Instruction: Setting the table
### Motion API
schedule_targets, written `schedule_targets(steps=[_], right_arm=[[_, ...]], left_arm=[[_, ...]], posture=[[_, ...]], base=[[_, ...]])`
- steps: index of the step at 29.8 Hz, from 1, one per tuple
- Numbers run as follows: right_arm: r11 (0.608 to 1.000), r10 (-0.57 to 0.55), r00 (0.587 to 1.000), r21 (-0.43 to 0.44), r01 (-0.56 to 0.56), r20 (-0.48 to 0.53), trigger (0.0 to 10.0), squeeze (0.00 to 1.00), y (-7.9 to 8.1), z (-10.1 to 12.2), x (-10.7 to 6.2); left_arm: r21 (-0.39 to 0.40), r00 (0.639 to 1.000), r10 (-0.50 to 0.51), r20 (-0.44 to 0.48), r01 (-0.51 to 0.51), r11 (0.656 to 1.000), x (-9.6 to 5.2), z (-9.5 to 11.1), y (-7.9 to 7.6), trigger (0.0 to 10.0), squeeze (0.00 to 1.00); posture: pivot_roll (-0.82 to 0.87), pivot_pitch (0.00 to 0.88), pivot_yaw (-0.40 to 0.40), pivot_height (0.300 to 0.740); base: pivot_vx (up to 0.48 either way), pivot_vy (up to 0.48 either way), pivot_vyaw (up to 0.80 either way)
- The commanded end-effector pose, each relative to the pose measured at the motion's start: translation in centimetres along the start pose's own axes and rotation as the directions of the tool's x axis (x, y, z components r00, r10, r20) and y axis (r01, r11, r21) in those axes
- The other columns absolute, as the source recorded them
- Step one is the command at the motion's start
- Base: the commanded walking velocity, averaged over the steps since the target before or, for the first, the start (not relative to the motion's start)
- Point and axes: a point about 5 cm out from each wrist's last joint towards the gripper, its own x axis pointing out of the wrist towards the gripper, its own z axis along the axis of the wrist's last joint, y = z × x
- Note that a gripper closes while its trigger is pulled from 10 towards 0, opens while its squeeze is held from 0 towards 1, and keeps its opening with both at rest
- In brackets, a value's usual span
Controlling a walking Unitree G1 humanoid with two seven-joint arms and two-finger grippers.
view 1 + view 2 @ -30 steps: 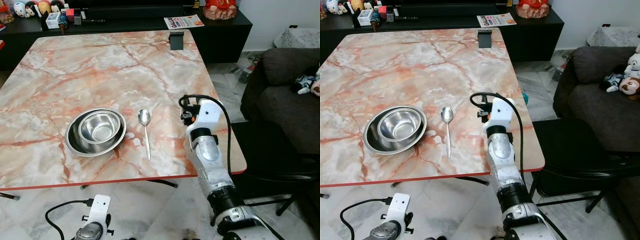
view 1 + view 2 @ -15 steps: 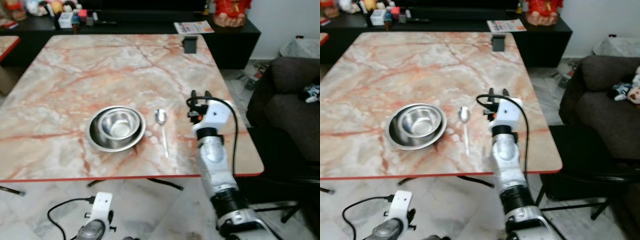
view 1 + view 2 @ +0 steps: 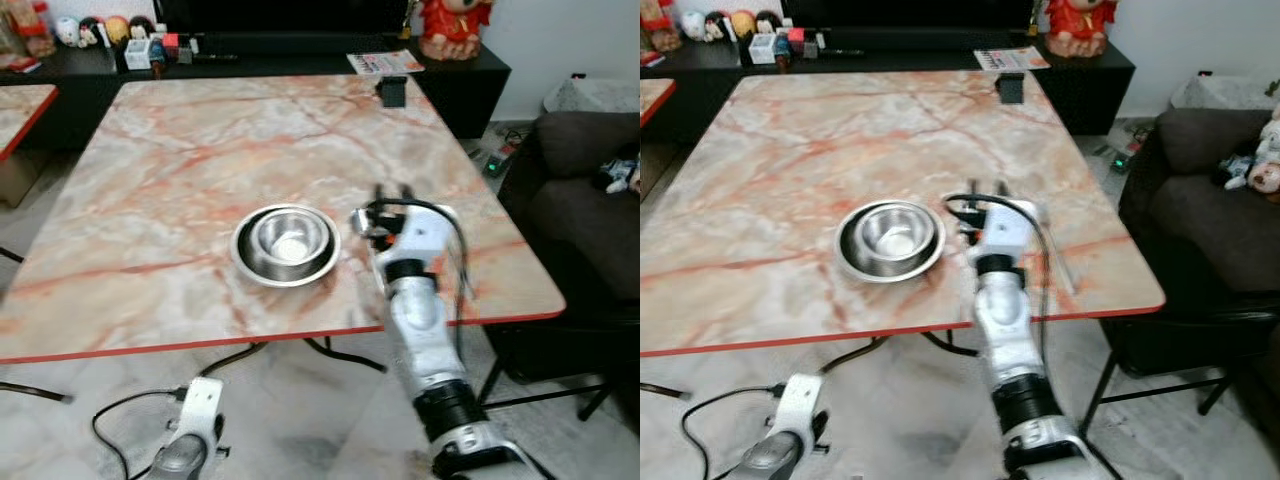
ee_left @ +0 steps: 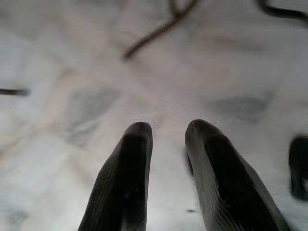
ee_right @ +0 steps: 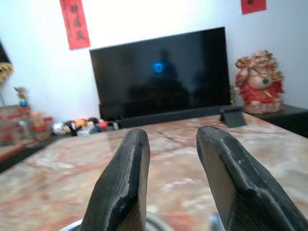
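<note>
Two steel bowls (image 3: 287, 243) nested, sitting on marble table (image 3: 180, 170) near front edge, roughly mid-width

Right gripper (image 5: 172, 144) raised over table just right of bowls, fingers (image 5: 126, 187) spread apart, nothing between them, pointing toward tv (image 5: 161, 77) and red figurine (image 5: 260, 82) at far end

Spoon hidden behind right arm (image 3: 420, 310), can't tell where it lies

Left gripper (image 4: 168, 130) hangs low over pale floor (image 4: 72, 72), fingers parted, holding nothing

Dark sofa (image 3: 590, 190) off to right, magazine (image 3: 385, 63) on black cabinet
</note>
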Motion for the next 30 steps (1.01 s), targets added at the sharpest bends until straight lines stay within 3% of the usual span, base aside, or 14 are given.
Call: schedule_targets(steps=[1,22,30], right_arm=[[1.0,-0.026,1.0,-0.017,0.026,0.008,10.0,0.0,-1.0,0.1,-0.1],[0.998,-0.029,0.999,-0.053,0.028,-0.021,10.0,0.0,-2.3,-0.5,-0.2],[0.995,0.019,0.992,-0.09,-0.03,-0.122,10.0,0.0,-2.6,-2.6,-1.4]], left_arm=[[-0.01,1.0,-0.014,-0.011,0.014,1.0,0.0,-0.3,-0.7,10.0,0.0],[-0.032,1.0,0.009,-0.001,-0.009,0.999,0.1,0.1,-0.3,10.0,0.0],[-0.039,1.0,0.015,-0.005,-0.015,0.999,0.0,-0.1,-0.3,10.0,0.0]], posture=[[0.01,0.086,0.024,0.74],[0.02,0.097,0.01,0.74],[0.02,0.108,0.002,0.74]], base=[[0.0,0.375,0.0],[0.0,0.375,0.0],[0.0,0.375,0.0]])
